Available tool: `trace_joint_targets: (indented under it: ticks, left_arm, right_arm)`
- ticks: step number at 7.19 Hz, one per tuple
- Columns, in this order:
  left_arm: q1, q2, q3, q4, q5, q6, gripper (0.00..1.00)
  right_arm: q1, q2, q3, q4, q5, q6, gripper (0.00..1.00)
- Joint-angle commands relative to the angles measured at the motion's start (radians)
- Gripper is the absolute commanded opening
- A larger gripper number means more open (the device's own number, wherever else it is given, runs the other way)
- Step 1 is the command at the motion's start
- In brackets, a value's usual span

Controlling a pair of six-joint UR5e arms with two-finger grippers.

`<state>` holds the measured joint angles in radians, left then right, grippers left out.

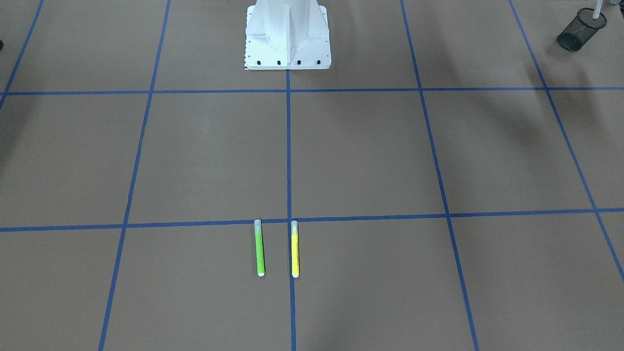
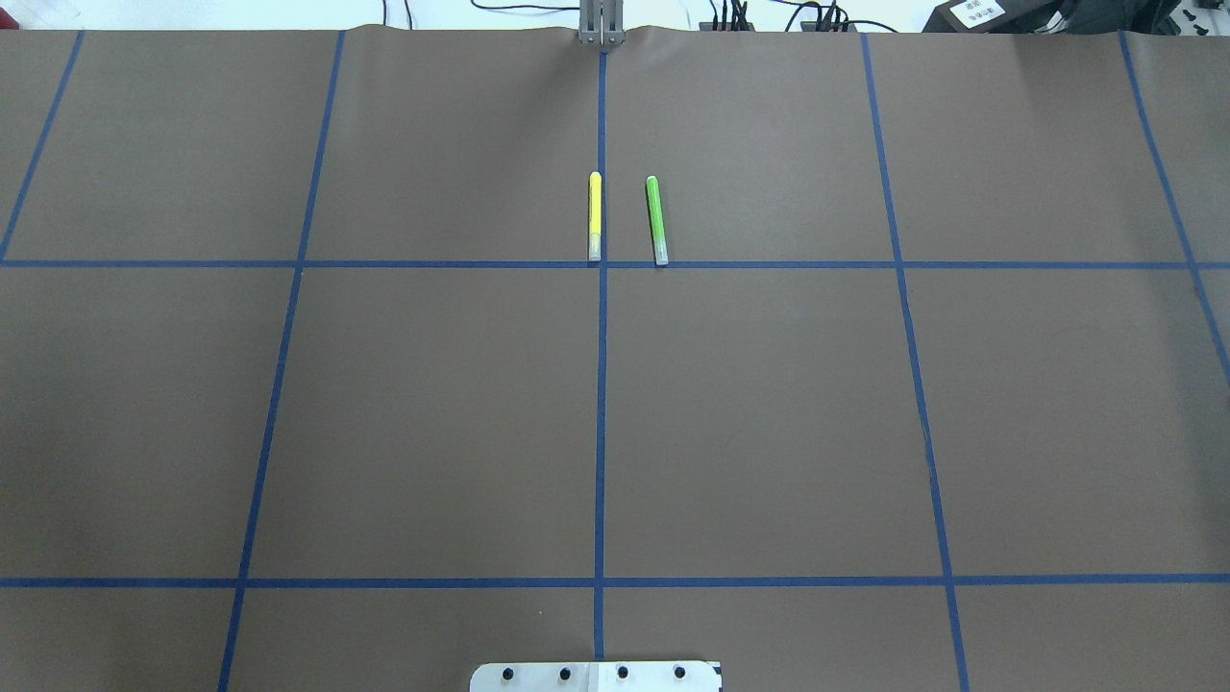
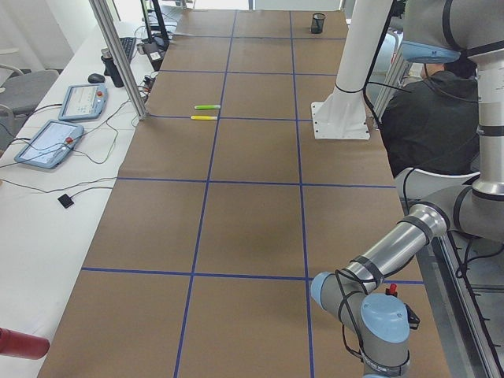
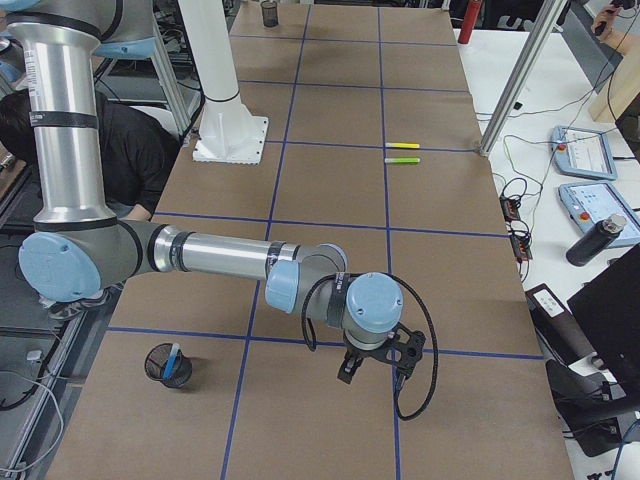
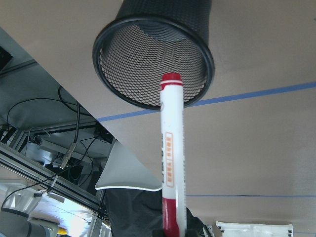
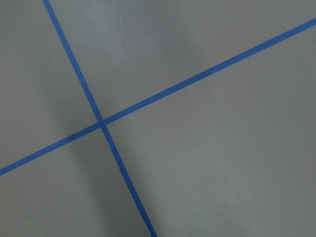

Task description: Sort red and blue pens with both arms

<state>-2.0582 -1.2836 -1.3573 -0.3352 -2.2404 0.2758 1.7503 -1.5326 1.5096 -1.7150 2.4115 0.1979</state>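
In the left wrist view the red pen (image 5: 171,163), a white barrel with a red cap and red end, sticks out from my left gripper (image 5: 172,233), which is shut on it and shows only as a dark sliver at the bottom edge. The pen's red end points at the mouth of a black mesh cup (image 5: 153,54). The front-facing view shows that cup (image 1: 580,30) with the pen's white barrel (image 1: 595,9) above it. The blue pen (image 4: 173,355) stands in a second mesh cup (image 4: 167,366). My right gripper (image 4: 376,366) hangs low over the table; I cannot tell whether it is open or shut.
A green pen (image 2: 656,219) and a yellow pen (image 2: 595,216) lie side by side near the centre line at the table's far side. The white robot base (image 1: 287,36) stands at the robot's edge. A person (image 3: 433,110) sits behind the base.
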Motion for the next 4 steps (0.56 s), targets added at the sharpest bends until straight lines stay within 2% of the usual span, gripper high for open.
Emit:
trace_joint_targets:
  ticks: [1, 3, 4]
  left_arm:
    - [-0.002, 0.01, 0.03, -0.025, -0.002, -0.001, 0.0]
    - [-0.002, 0.007, 0.079, -0.073, -0.004, -0.009, 0.0]
    - [-0.002, 0.0, 0.08, -0.076, -0.005, -0.019, 0.21]
  right_arm:
    - [0.0, -0.011, 0.009, 0.0, 0.0, 0.0, 1.0]
    - [0.0, -0.014, 0.011, 0.002, 0.0, 0.0, 1.0]
    - [0.0, -0.015, 0.011, 0.0, -0.002, 0.0, 1.0]
